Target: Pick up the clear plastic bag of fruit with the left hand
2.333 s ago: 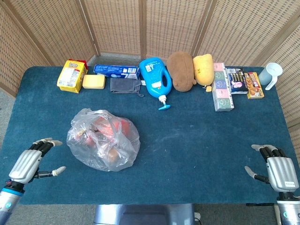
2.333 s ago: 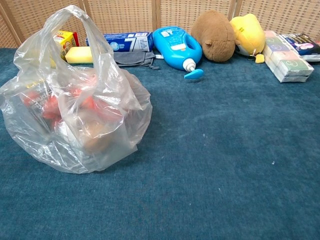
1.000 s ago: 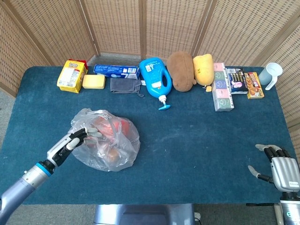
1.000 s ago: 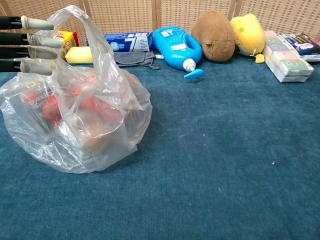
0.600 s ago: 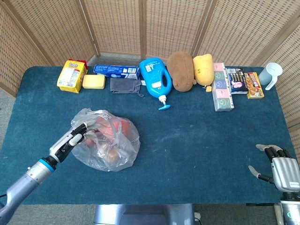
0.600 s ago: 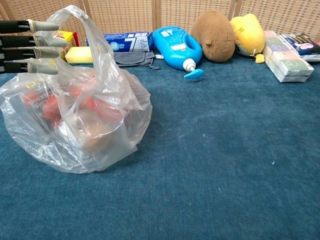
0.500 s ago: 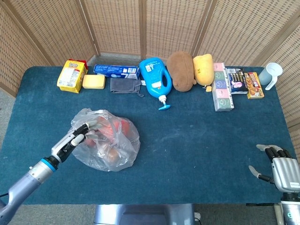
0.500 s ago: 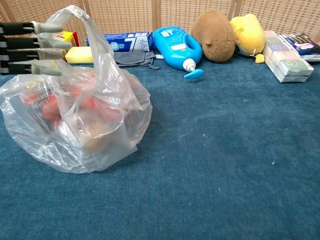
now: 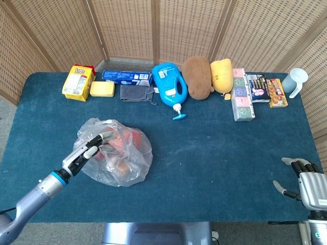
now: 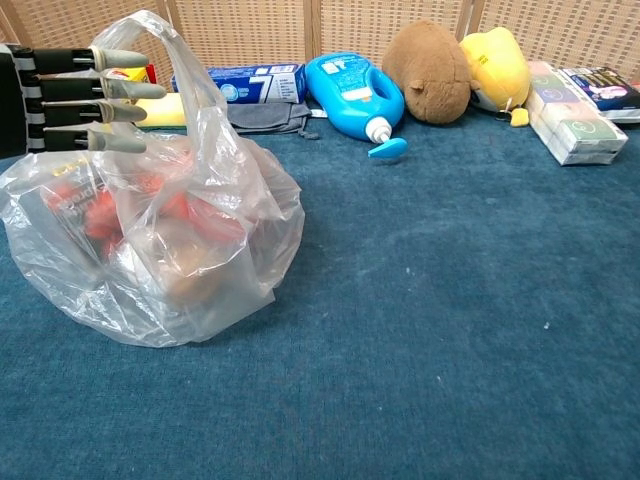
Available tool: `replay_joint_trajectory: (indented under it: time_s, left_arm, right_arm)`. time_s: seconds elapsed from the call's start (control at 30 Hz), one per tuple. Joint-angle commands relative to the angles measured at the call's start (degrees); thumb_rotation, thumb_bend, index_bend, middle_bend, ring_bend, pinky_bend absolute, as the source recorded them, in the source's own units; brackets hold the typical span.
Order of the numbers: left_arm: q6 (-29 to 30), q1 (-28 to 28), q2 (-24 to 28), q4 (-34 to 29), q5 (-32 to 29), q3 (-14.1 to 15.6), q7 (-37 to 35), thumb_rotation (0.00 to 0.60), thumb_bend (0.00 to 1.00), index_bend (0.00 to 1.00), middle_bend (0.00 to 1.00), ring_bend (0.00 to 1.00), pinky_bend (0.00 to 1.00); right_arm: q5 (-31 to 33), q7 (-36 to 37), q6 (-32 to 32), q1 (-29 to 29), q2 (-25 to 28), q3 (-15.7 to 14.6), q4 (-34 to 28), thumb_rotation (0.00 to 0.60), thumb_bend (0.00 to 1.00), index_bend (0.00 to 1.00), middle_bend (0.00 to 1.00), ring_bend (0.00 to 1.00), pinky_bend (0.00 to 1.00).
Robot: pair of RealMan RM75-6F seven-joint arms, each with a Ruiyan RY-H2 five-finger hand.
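In chest view, left hand (image 10: 70,100) fingers straight, beside bag (image 10: 180,220) handle.

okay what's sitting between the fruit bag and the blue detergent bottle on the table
Nothing. In the head view only bare blue tablecloth lies between the clear plastic bag of fruit and the blue detergent bottle; the grey pouch and blue box that appear between them in the chest view are farther back than the bag.

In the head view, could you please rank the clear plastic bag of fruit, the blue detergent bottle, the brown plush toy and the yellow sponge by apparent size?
1. clear plastic bag of fruit
2. blue detergent bottle
3. brown plush toy, not far behind the bottle
4. yellow sponge
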Motion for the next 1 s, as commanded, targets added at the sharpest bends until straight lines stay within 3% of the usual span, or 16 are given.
replay_joint_trajectory:
  time_s: [0.03,0.8,1.0]
  left_arm:
    - [-0.5,-0.4,-0.8,0.8,-1.7,-0.8,0.3,0.063,0.08,0.07,0.11,0.02,0.14]
    - [-8.5,-1.1,-5.8,7.1,-14.1,-8.4,-10.5,0.063,0.08,0.06,0.11,0.02,0.14]
    - [-10.2,-1.8,-7.1,7.4,-16.0,-10.8,-10.1,0.059,0.09,0.06,0.11,0.02,0.14]
  right_arm:
    - [0.0,0.1,0.1,-0.1,0.0,0.0,0.1,0.433,0.26,0.29,0.37,0.28,0.25]
    - [0.0,-0.2,0.8,-0.8,0.4,0.0,-0.6,0.435,0.26,0.29,0.37,0.28,0.25]
    - [-0.1,-0.2,1.1,-1.0,0.5,0.0,-0.7,0.427,0.26,0.29,0.37,0.28,0.25]
